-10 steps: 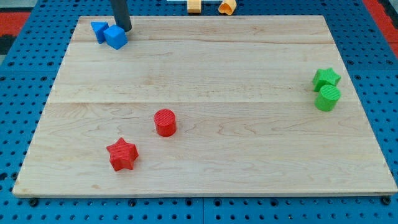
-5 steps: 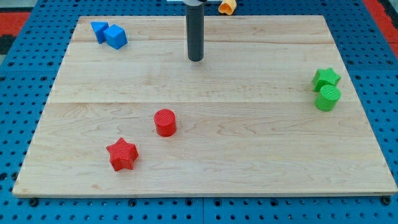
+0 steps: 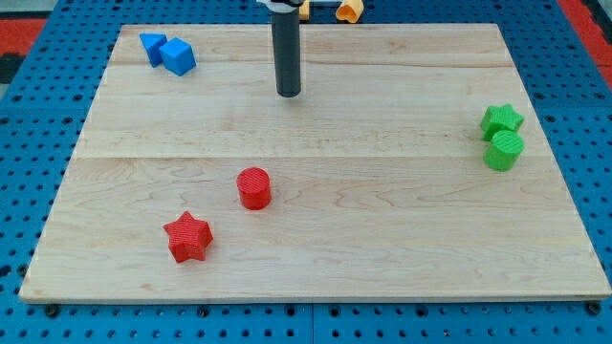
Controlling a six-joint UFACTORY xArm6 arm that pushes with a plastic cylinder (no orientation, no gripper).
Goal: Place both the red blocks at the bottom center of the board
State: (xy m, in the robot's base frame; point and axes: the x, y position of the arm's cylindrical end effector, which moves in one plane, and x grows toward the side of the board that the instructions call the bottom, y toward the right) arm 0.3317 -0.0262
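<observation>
The rod is seen coming down from the view's top, and my tip (image 3: 288, 94) rests on the upper middle part of the table (image 3: 382, 239). No claw is seen in the view, only the straight dark rod, so nothing is pinched by it.

The red cylinder (image 3: 254, 187) is found left of the centre, in the lower half of the table, well below my tip and a little toward the view's left of it. The red star (image 3: 187, 237) lies near it, further down and further left, close to the bottom edge; the two red blocks are apart and are not touching. Both are placed left of the bottom centre.

Two blue blocks are seen in the top left corner, touching each other: a blue cube (image 3: 178, 56) and, on its left, a second blue block (image 3: 152, 46) whose shape cannot be told well. They are well apart from my tip, toward the view's left.

At the right edge a green star (image 3: 502, 120) is placed, and a green cylinder (image 3: 504, 151) is just below it, touching it.

Beyond the top edge, off the table, an orange block (image 3: 349, 10) is partly seen, and just right of the rod a small part of a paler yellow block (image 3: 303, 10) is seen.
</observation>
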